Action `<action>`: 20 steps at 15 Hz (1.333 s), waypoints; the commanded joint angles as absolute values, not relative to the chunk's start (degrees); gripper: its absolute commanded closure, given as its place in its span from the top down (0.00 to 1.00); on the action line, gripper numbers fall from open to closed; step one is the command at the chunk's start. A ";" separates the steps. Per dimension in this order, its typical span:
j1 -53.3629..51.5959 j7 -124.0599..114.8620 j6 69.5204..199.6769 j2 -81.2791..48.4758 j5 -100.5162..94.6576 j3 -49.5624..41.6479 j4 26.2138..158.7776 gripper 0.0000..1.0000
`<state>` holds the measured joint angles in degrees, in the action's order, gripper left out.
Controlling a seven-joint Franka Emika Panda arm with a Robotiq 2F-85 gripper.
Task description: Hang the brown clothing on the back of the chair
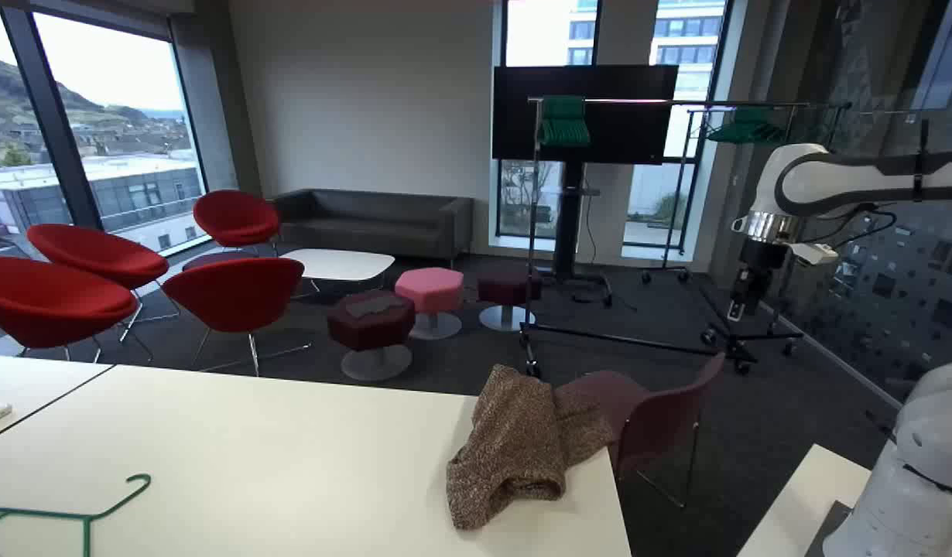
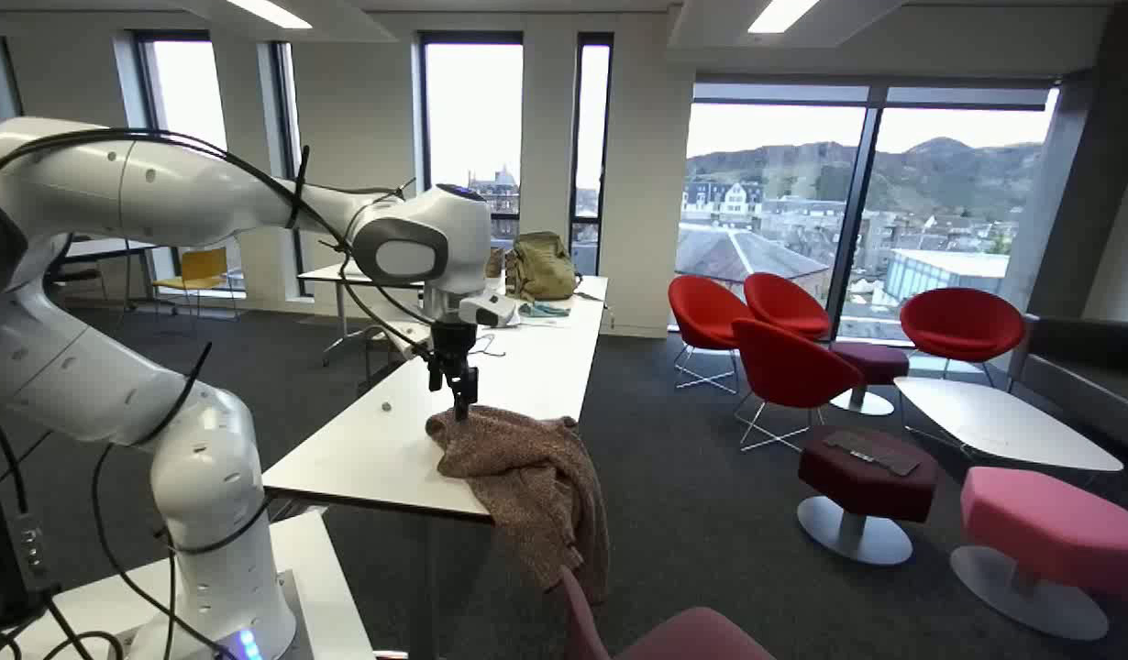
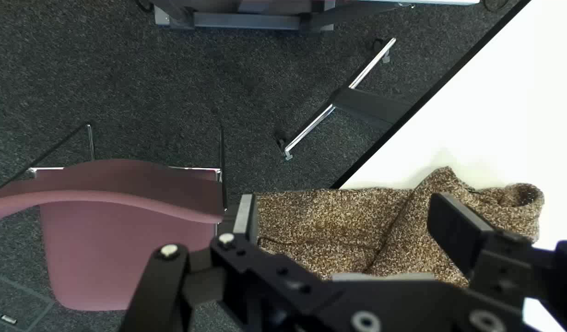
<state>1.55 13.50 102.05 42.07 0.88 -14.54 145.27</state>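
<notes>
The brown clothing (image 1: 515, 441) lies bunched on the corner of the white table in both exterior views. In an exterior view (image 2: 536, 477) part of it hangs over the table edge, down toward the chair back. A dark red chair (image 1: 666, 425) stands beside that corner; its backrest also shows in the wrist view (image 3: 126, 198). I cannot tell whether cloth and chair touch. My gripper (image 1: 734, 309) is open and empty, pointing down above the height of the table. In the wrist view my fingers (image 3: 348, 226) are wide apart, with the clothing (image 3: 329, 216) below and between them.
The white table (image 1: 290, 449) carries a green hanger (image 1: 89, 517) and, at its far end, a green backpack (image 2: 541, 266). A clothes rack (image 1: 623, 334) with green hangers (image 1: 565, 124) stands behind the chair. Stools (image 1: 371, 317) and red chairs (image 1: 232, 294) stand beyond the table.
</notes>
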 commanded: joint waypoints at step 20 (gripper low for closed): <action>-10.57 13.04 114.89 32.13 -5.67 6.43 147.10 1.00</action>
<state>-10.04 13.29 115.04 32.19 -5.40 6.91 147.19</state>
